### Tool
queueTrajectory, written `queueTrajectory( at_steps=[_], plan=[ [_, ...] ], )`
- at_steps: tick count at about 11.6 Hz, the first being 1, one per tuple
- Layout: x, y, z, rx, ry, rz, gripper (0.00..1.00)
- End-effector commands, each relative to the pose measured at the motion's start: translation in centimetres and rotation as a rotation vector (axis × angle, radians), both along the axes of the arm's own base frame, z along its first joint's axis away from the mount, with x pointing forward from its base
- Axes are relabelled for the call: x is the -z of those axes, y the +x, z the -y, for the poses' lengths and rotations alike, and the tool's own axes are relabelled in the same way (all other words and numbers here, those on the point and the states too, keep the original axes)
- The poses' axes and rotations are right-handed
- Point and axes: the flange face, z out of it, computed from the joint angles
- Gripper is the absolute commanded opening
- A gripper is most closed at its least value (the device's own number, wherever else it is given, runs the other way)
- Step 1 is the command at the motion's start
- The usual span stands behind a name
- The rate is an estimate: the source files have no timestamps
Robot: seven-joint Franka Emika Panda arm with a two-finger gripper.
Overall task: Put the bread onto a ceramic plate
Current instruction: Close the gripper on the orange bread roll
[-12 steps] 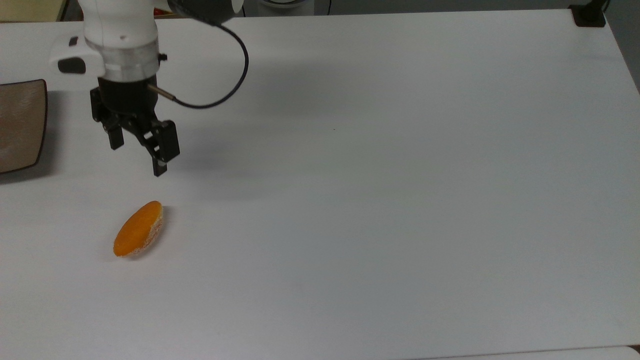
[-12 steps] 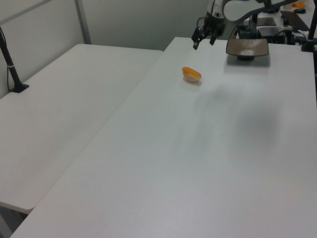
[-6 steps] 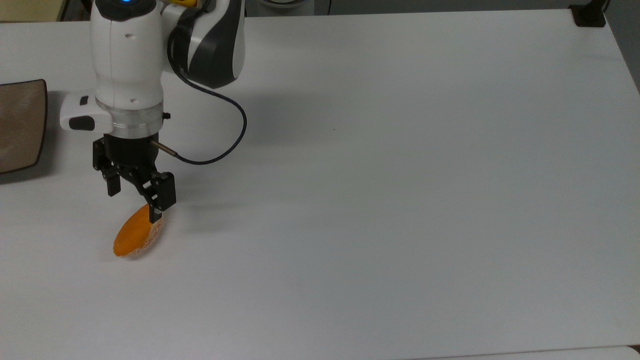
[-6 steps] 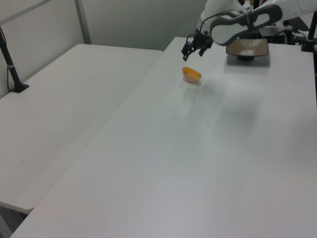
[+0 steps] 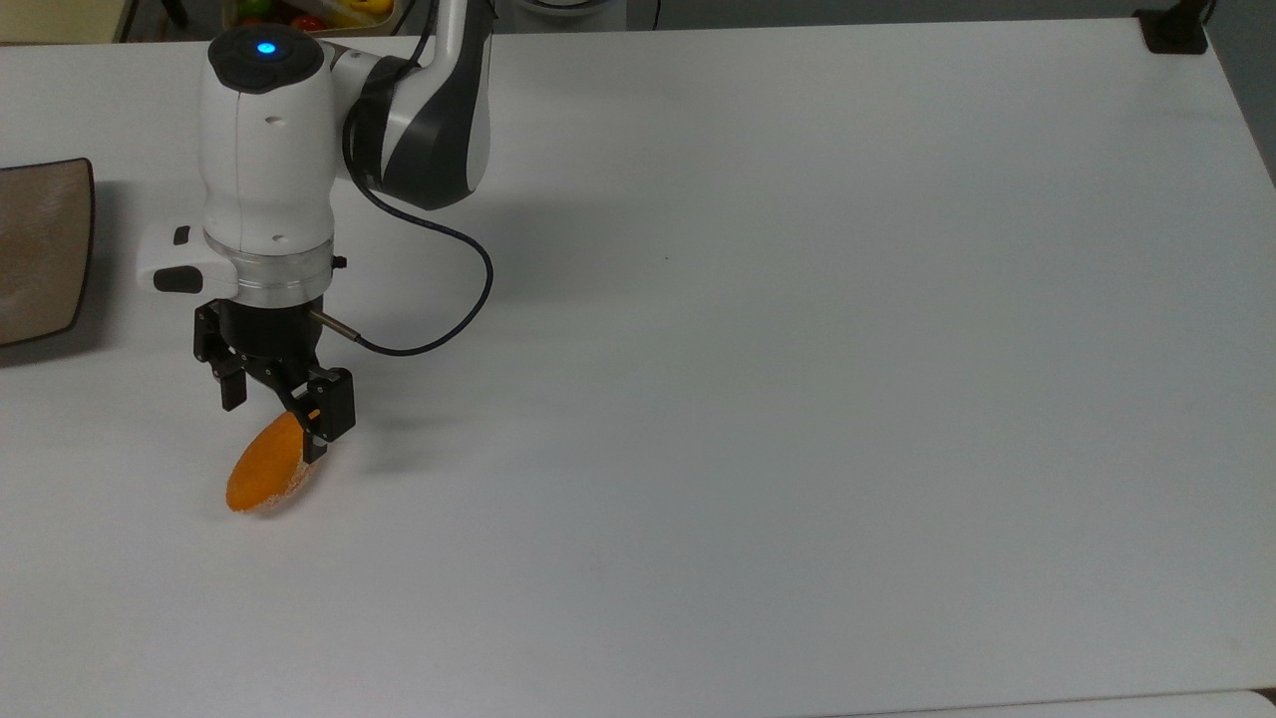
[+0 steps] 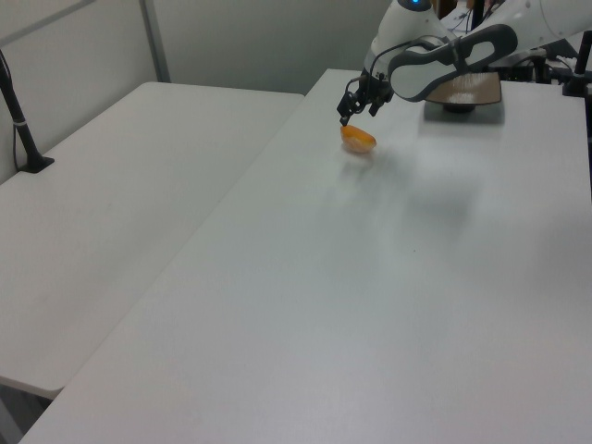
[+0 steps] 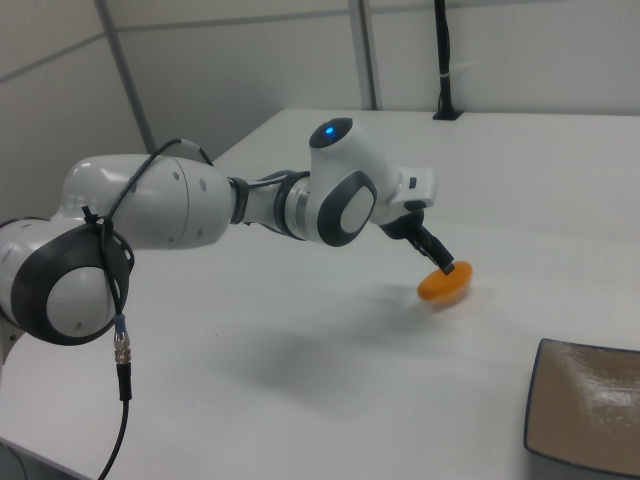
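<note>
A wide white table [image 5: 797, 349] is seen, matte and bare over most of its surface, with a second white table [image 6: 120, 203] set beside it and pale wall panels behind. No readable writing or brand marks can be made out. The bread [image 5: 263, 477] lies on the table near one long edge, orange side up. The end effector [image 5: 269, 411] is held open just above it, gripping nothing. The plate [image 5: 40, 249] rests well apart, by a short edge.

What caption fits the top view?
Open hand poised over orange bread on white table; ceramic plate at left edge.
</note>
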Motion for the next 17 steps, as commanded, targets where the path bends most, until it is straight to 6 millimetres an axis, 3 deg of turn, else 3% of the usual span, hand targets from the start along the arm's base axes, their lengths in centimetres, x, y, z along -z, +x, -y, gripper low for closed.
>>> queueTrajectory(
  at_steps=[1,4,8,12,14,17],
  plan=[
    [1.9,0.5,0.5,0.004,-0.039,-0.011,1.00],
    [4.1,0.8,0.7,-0.002,-0.058,0.008,1.00],
    [5.2,0.8,0.7,-0.010,-0.071,-0.009,0.99],
    [5.2,0.8,0.6,-0.017,-0.076,-0.009,0.58],
    [5.1,0.8,0.7,-0.017,-0.078,0.002,0.48],
    [4.5,0.9,0.8,-0.018,-0.078,0.029,0.46]
  ],
)
